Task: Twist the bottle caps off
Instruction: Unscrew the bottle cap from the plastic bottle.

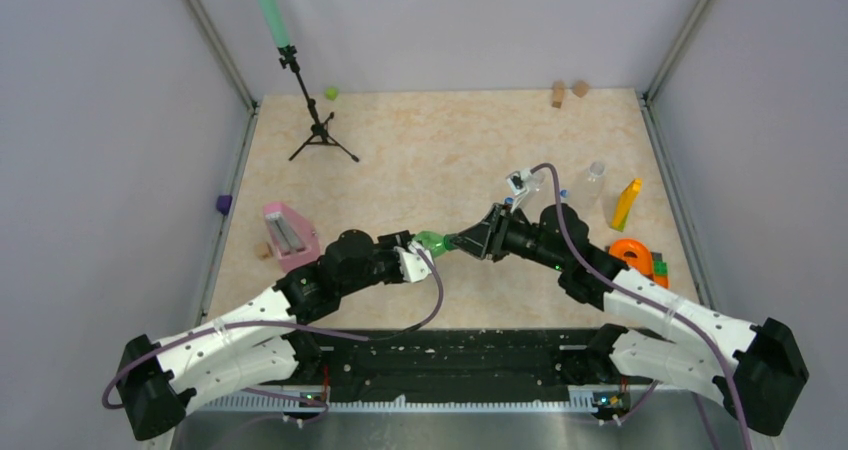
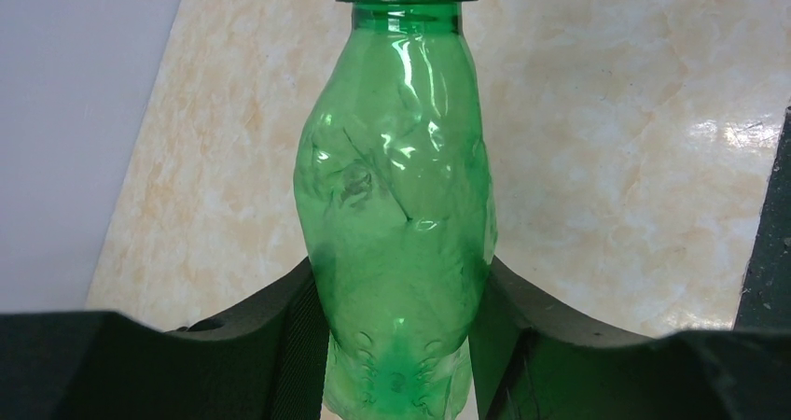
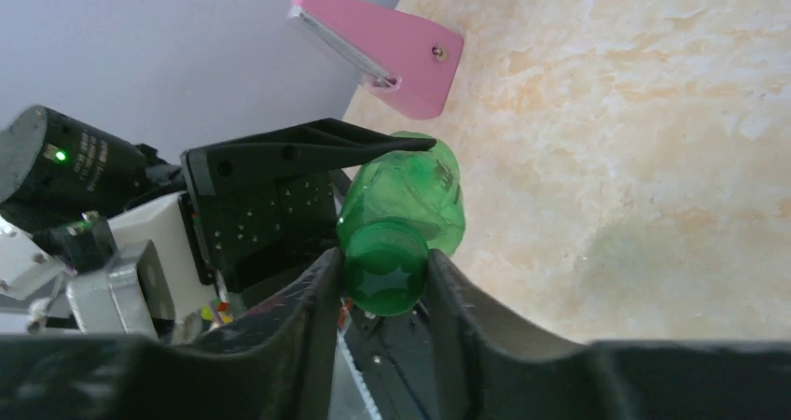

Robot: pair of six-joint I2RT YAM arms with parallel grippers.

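We've got the green bottle point(image 2: 396, 187) clamped in our left fingers point(image 2: 280, 355) — right fingers point(image 3: 466, 345) are closed on its dark green cap point(image 3: 385, 275).

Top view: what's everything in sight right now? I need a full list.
Translucent green plastic bottle: one, green, held between both claws, near middle.
Dark green round screw cap: one, dark green, on that bottle.
Clear colourless plastic bottle: one sure, clear, far right; perhaps another behind the right arm.
Tall yellow block: one, yellow, right side.
Orange ring-shaped piece: one, orange, right edge.
Pink wedge-shaped block: one, pink, left side.
Black tripod stand: one, black with pale green pole, far left.
Small lime-green lump: one, lime, far edge.
Brown wooden blocks: two, brown, far right edge.
Left claw: one, black, shut on the green bottle's body.
Right claw: one, black, shut on the cap.
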